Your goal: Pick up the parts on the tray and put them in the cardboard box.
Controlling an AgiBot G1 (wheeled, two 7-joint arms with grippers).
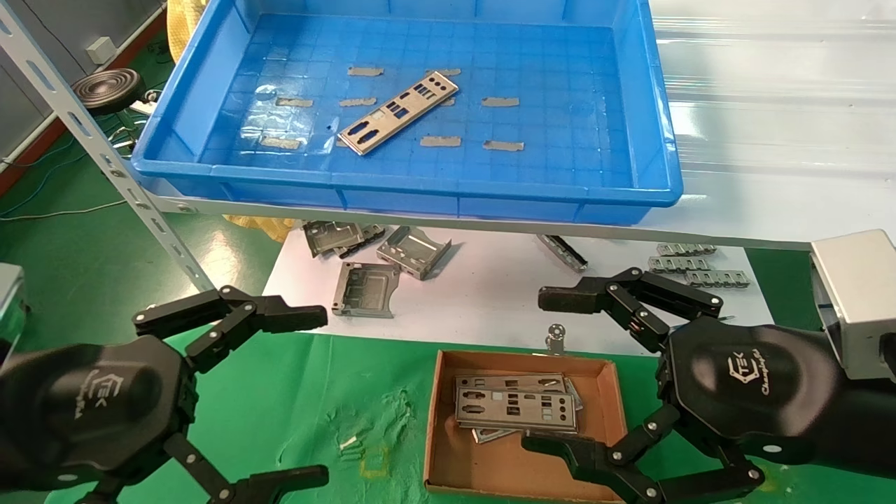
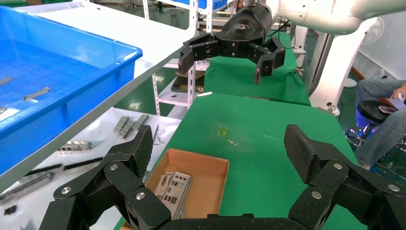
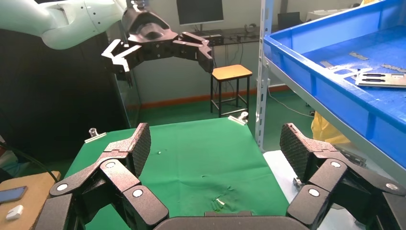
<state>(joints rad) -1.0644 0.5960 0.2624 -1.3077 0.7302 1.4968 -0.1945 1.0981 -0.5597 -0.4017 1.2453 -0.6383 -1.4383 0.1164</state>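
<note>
One silver-grey punched plate [image 1: 399, 112] lies at an angle on the floor of the blue tray [image 1: 413, 189] on the upper shelf; it also shows in the right wrist view [image 3: 380, 79]. The brown cardboard box [image 1: 437, 420] sits on the green cloth and holds a few stacked plates [image 1: 516, 408], seen too in the left wrist view [image 2: 173, 188]. My left gripper [image 1: 318, 395] is open and empty at the lower left, beside the box. My right gripper [image 1: 549, 371] is open and empty over the box's right side.
Folded grey brackets [image 1: 367, 287] and ribbed grey strips [image 1: 689, 266] lie on a white sheet under the shelf. A slanted metal shelf post [image 1: 105, 150] stands at the left. Grey tape bits [image 1: 500, 101] dot the tray floor. Green cloth [image 1: 315, 406] covers the table.
</note>
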